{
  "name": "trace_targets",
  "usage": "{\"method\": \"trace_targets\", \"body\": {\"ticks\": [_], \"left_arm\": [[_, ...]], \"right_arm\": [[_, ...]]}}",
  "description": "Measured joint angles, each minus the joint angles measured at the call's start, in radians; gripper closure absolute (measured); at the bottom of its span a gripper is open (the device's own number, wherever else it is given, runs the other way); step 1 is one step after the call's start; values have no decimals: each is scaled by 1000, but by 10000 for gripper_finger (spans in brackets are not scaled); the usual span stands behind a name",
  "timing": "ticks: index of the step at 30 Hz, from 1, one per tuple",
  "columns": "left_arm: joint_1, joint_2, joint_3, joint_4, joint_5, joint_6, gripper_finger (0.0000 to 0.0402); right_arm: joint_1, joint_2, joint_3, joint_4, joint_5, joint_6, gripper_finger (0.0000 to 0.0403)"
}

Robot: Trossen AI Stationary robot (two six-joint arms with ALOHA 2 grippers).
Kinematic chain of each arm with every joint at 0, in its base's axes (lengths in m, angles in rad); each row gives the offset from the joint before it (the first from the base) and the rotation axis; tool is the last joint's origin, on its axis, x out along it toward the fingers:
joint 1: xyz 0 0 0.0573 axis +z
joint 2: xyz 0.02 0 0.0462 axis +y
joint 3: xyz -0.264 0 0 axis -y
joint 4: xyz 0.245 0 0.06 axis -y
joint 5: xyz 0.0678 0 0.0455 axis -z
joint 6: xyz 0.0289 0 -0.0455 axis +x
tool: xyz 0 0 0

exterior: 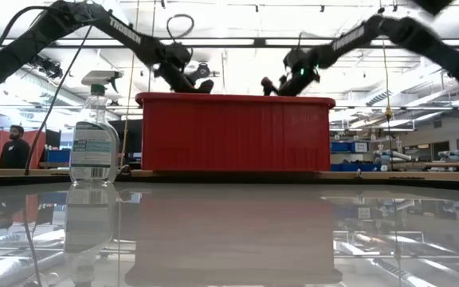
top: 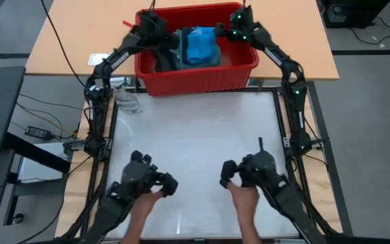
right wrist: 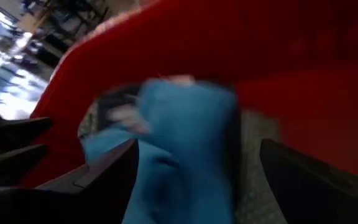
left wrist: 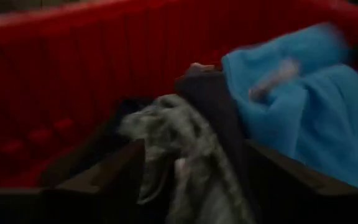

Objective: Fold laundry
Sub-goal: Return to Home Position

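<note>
High view: laundry [top: 181, 49] lies in the red bin [top: 195, 76] at the counter's [top: 195, 135] far edge, bright blue garment [top: 202, 46] uppermost; left gripper [top: 160, 32] and right gripper [top: 234, 31] hover over the bin's two ends. Low view: both ride above the rim. Wrist views: both pairs of fingers [left wrist: 98, 180] spread, holding nothing, cloth close ahead; lift straight up before retreating, lest a fold snag.

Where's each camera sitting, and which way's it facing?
High: above the table, facing straight down; both arms, left gripper and right gripper over the bin, plus a person's hands.
Low: at tabletop height, facing level at the bin and a bottle; arms enter from above.
Left wrist: on the left arm, facing into the bin; jaws open.
Right wrist: on the right arm, likewise; jaws open.
Shared: both wrist views see the blue garment.
</note>
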Motion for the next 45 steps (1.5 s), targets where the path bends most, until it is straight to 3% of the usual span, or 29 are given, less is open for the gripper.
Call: {"method": "trace_targets", "body": {"ticks": [6,9,12,15,19,24,28,34,40,45], "left_arm": [[19,-36,226,-315,138,158,98],[17,-102,236,-389,259,159,106],[-2,-199,154,-386,361,132,130],[-56,-349,-8,-338,372,126,162],[-172,-594,-349,-147,317,62,202],[-339,-890,-749,132,210,-72,235],[-443,-1058,-951,188,166,-112,252],[-606,-1222,-1191,300,145,-190,280],[-794,-1359,-1439,435,9,-254,304],[-883,-1460,-1592,455,-32,-268,324]], "right_arm": [[37,-168,0,-90,146,-276,90],[73,-265,-8,-123,81,-367,125],[112,-361,-69,-137,-40,-412,173],[161,-475,-173,-133,-90,-468,219],[244,-655,-388,-77,-169,-500,275],[395,-891,-704,78,-146,-466,346],[513,-1039,-892,207,-113,-432,393],[658,-1164,-1093,318,-62,-358,394],[811,-1252,-1251,415,0,-345,397],[910,-1347,-1385,415,122,-392,399]]}}
